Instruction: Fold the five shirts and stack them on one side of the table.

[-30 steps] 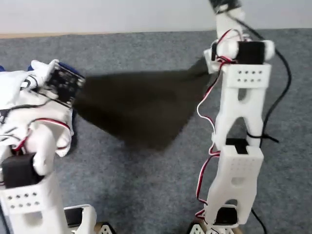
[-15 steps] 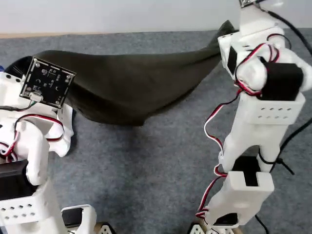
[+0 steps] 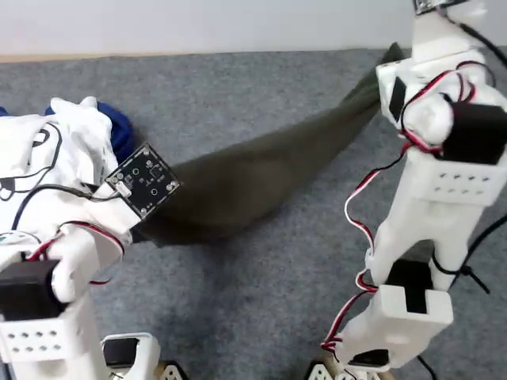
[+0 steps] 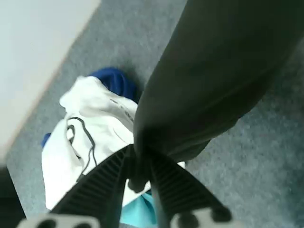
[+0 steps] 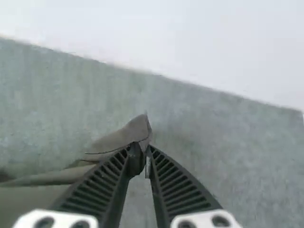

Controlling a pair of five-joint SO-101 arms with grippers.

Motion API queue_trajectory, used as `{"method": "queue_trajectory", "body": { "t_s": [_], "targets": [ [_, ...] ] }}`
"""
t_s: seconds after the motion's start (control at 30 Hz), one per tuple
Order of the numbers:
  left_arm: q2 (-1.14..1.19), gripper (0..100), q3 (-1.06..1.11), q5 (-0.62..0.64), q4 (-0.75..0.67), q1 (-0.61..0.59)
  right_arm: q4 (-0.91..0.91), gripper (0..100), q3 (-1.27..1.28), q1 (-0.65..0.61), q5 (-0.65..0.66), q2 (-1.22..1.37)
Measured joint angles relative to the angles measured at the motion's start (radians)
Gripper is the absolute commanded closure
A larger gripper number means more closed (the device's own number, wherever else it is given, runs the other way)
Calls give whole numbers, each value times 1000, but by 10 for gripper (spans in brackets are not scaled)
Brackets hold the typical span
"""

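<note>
The dark olive shirt (image 3: pixel 253 182) hung stretched over the grey counter (image 3: pixel 261 309). The left claw (image 4: pixel 140 164) and right claw (image 5: pixel 145 161) each gripped one end.

Pincer (image 5: pixel 143 156) tight on olive shirt (image 5: pixel 127 137)

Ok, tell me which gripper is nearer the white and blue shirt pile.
Left. The left gripper holds the dark olive shirt beside the white and blue shirt pile; the right gripper holds its other end, across the grey table.
</note>
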Motion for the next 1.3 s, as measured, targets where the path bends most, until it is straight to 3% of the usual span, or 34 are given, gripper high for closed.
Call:
{"method": "queue_trajectory", "body": {
  "t_s": [0.13,0.6,0.83,1.13,1.3],
  "targets": [
    [2,996,77,-71,2,-18,0,988,198,2,43,-23],
    [2,991,381,-147,3,-18,0,988,747,6,101,-178],
    [2,858,396,-164,3,-48,0,988,950,23,181,-311],
    [2,848,390,-160,3,-48,0,988,1166,34,258,-483],
    [2,848,328,-55,-14,-48,0,988,1270,68,299,-535]
  ]
}}
